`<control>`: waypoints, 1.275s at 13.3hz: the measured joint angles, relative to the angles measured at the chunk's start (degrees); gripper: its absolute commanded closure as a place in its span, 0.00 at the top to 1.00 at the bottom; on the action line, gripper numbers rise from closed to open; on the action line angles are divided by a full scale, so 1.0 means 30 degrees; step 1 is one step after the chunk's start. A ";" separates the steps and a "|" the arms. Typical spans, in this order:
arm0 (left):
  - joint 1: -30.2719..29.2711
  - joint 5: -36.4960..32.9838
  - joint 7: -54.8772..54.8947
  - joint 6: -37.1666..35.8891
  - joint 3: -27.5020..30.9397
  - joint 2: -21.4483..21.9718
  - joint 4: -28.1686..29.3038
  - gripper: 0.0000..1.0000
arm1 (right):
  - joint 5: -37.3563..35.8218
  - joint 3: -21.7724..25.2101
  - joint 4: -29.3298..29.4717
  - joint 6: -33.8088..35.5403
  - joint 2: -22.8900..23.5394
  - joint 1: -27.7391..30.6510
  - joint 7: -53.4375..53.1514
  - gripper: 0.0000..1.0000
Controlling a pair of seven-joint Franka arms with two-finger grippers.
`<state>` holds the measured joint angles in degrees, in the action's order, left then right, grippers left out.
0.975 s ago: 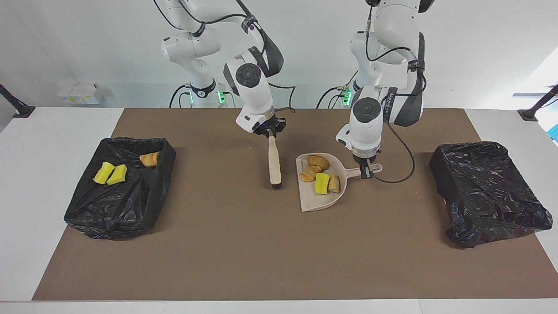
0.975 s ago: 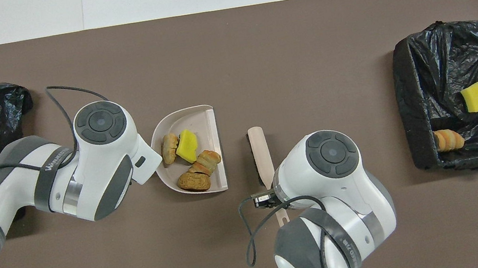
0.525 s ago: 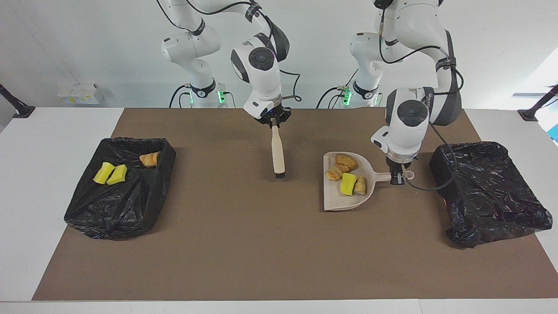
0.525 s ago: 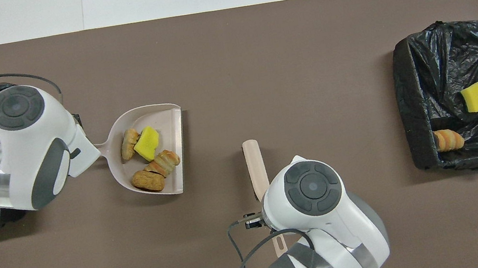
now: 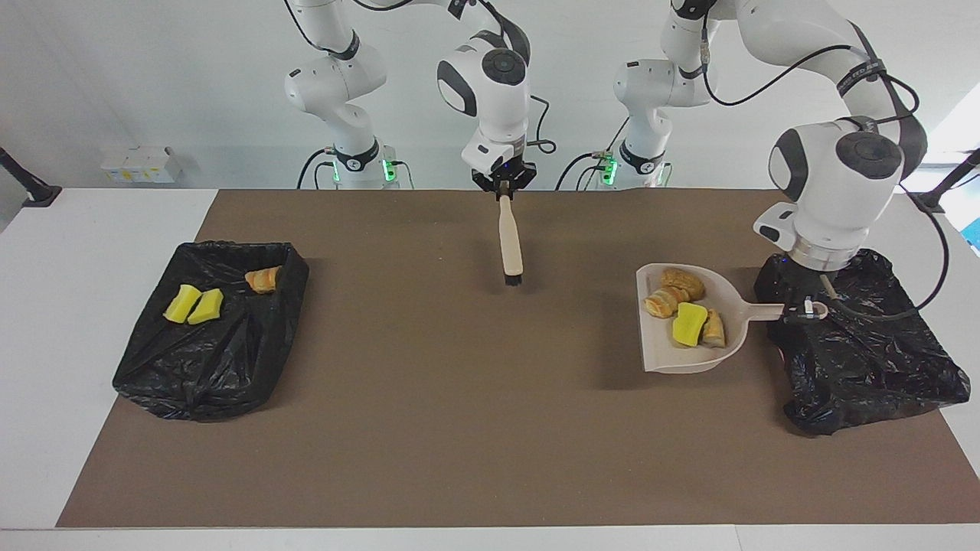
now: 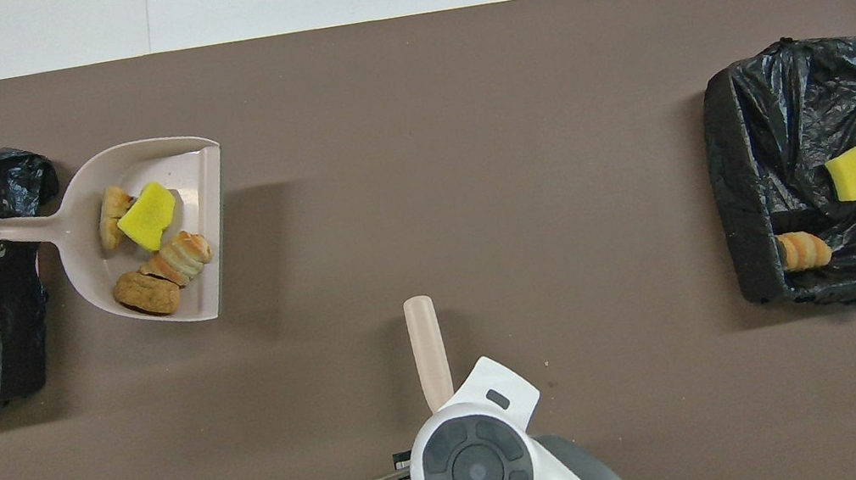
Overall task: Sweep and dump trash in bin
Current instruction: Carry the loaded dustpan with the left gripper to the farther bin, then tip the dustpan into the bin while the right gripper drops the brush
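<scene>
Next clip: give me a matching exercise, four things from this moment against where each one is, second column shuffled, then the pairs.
Things:
1. dustpan
2. brush
3. two yellow wedges
4. brown lumps and one yellow wedge

Places:
A. in the bin at the right arm's end
B. in the dustpan
C. hanging from the right end effector
D. held by its handle in the left end effector, beside the other bin

Pairs: 1-D, 2-C, 3-A, 4-B
</scene>
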<state>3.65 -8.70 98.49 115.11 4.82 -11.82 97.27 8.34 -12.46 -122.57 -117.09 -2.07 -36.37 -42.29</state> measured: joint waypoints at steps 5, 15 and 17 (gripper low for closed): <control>-0.3160 0.1007 0.1999 -0.1758 -0.0022 0.0020 -0.1504 0.00 | -0.2152 -0.0021 -0.0410 -0.3454 0.2453 -0.2159 -0.3713 0.00; -0.8890 0.1082 0.7001 -0.1518 0.0011 -0.0365 -0.4284 0.00 | -0.3779 0.0233 0.3002 0.0343 0.2411 -0.0800 -0.2777 1.00; -0.8914 0.0202 0.7023 -0.0701 -0.0034 -0.0443 -0.4387 0.00 | -0.3778 0.0318 0.4513 0.2688 0.1960 0.0470 -0.0691 1.00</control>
<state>-23.09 -8.09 119.56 113.01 4.71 -13.15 84.11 -3.00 -11.51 -109.04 -109.02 3.81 -34.95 -44.36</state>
